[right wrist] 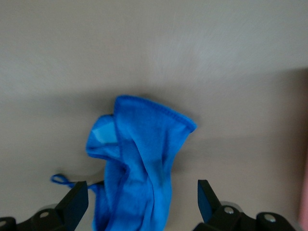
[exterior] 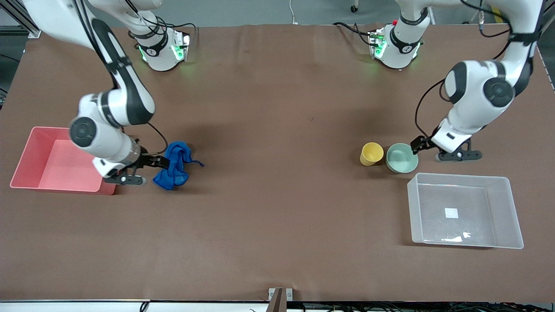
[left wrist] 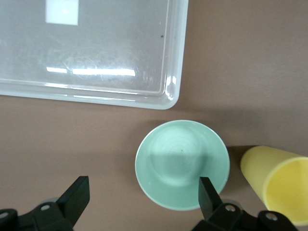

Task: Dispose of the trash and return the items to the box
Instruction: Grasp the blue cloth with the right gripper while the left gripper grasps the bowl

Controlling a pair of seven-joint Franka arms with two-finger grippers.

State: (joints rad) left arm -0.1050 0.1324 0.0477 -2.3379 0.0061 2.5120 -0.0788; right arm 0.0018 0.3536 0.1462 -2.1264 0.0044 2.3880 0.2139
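Observation:
The blue rag (exterior: 174, 166) lies crumpled on the brown table beside the pink bin. My right gripper (exterior: 147, 170) is above the rag and open. In the right wrist view the rag (right wrist: 139, 163) lies between its fingers (right wrist: 77, 199), which do not close on it. The mint-green bowl (exterior: 402, 158) and the yellow cup (exterior: 371, 154) stand side by side, farther from the front camera than the clear box (exterior: 505, 208). My left gripper (exterior: 427, 154) is open well above the bowl. In the left wrist view (left wrist: 143, 192) one finger (left wrist: 207, 192) overlaps the bowl (left wrist: 178, 159); the cup (left wrist: 279, 185) is beside it.
The pink bin (exterior: 26, 156) stands at the right arm's end of the table and holds nothing. The clear box (left wrist: 175, 72) holds only its white label (exterior: 451, 212). The pink bin's edge shows in the right wrist view (right wrist: 304, 202).

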